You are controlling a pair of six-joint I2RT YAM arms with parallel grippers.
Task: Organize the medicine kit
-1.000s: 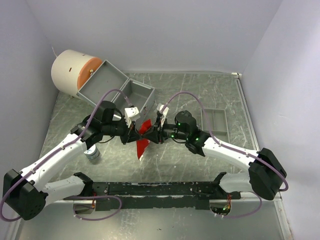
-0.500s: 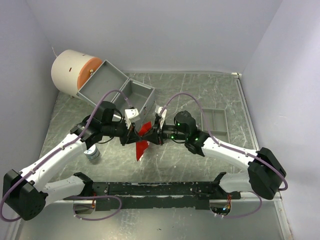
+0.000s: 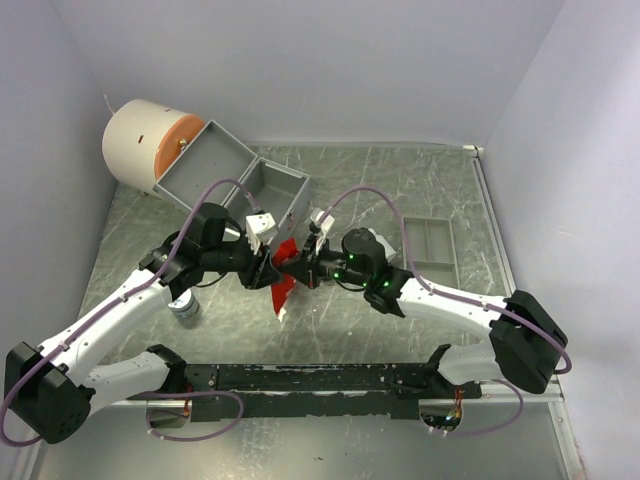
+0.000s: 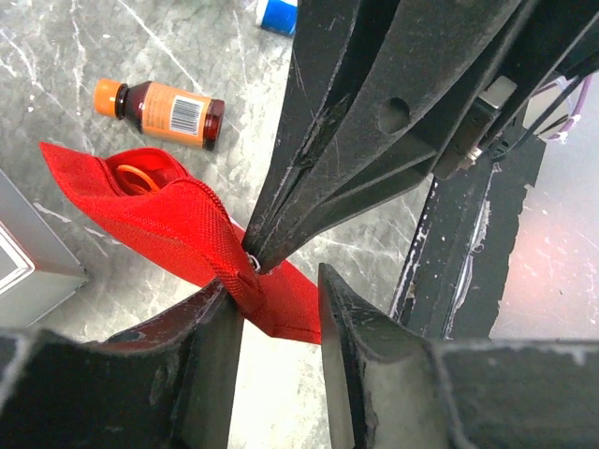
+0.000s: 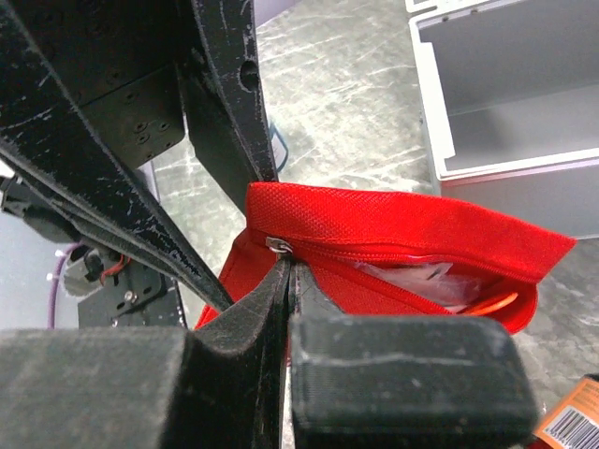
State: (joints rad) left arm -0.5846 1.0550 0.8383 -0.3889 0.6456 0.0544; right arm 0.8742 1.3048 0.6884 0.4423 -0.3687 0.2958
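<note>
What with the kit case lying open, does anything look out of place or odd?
The red pouch gapes open, contents showing, its zipper pinched by the right gripper. A brown bottle lies on its side on the table beside it.

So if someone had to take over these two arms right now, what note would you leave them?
Left gripper: jaws open around one end of the red pouch.
Right gripper: jaws shut on its zip.
Pouch partly unzipped, something orange inside.
Grey case lies open at the back, nothing visible in it.
Brown bottle lies loose on the table.
Nothing packed yet.
Left to do, probably: finish the zip, pack everything into the case.
</note>
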